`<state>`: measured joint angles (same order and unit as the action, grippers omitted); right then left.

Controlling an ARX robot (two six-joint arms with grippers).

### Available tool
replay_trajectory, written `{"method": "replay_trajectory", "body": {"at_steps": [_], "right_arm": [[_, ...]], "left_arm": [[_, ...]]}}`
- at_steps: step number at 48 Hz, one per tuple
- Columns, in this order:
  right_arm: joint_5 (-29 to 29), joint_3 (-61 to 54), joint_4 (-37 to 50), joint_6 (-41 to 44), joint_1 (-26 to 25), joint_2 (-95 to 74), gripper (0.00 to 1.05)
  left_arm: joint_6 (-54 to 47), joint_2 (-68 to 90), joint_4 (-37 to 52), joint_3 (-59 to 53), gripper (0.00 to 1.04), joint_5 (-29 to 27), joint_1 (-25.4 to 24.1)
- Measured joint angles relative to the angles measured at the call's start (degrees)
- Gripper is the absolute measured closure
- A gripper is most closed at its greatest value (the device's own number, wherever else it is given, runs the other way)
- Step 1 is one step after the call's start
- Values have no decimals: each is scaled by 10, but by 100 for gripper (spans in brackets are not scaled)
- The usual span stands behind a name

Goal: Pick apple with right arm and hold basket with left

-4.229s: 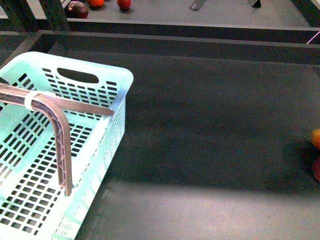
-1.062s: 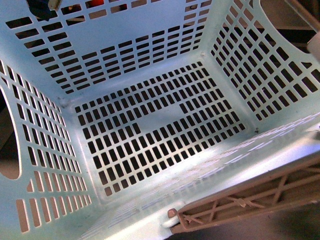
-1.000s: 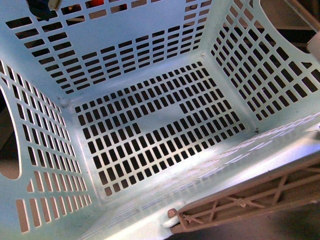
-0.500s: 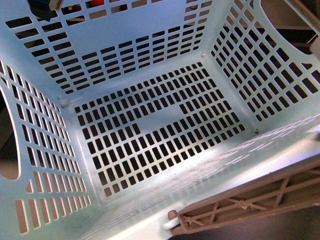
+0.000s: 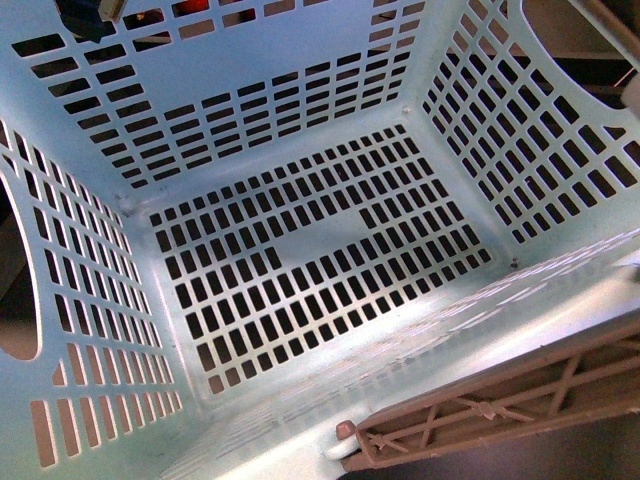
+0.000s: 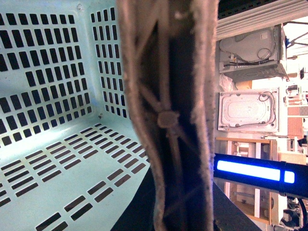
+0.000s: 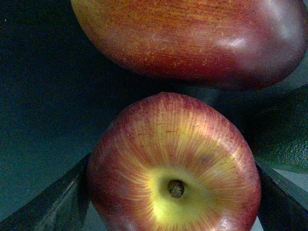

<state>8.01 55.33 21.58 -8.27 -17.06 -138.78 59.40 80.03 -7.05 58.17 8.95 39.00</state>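
The right tool (image 7: 173, 162) straddles the apple (image 7: 174, 168), stalk end facing it, dark fingers (image 7: 53, 202) spread wide and touching both flanks, a larger red fruit (image 7: 192, 33) just beyond, while the left tool (image 6: 183, 192) grips the mint basket (image 5: 260, 55) by its ribbed handle (image 6: 168, 96).

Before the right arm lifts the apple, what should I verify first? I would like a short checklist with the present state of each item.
1. Right gripper astride the apple: ok, one dark finger on each side.
2. Grip firm on the apple: cannot tell.
3. Space around it: not ok, a bigger red fruit and a green object lie very close.
4. Left gripper on the handle: ok, closed on it, fingers at both sides.
5. Basket free to receive: ok, nothing lies inside.
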Motion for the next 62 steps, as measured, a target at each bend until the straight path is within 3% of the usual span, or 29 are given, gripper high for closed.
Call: {"method": "replay_trajectory", "body": {"at_steps": [11,22,30,39,49,57,62], "right_arm": [[-5,-67,55,20,-2,30,25],[-45,-196,104,56,-5,198,25],[-72,-264,50,90,-2,386,25],[-80,-265,-47,85,22,592,25],[-43,-242,-113,48,137,770,25],[4,-215,-122,13,230,798,25],[35,-206,-125,-10,314,796,25]], "left_arm": [[0,0,0,0,98,-1,0],[0,0,0,0,98,0,0],[0,0,0,0,98,0,0],[0,0,0,0,98,-1,0],[0,0,0,0,98,0,0],[0,0,0,0,98,-1,0],[0,0,0,0,98,-2,0]]}}
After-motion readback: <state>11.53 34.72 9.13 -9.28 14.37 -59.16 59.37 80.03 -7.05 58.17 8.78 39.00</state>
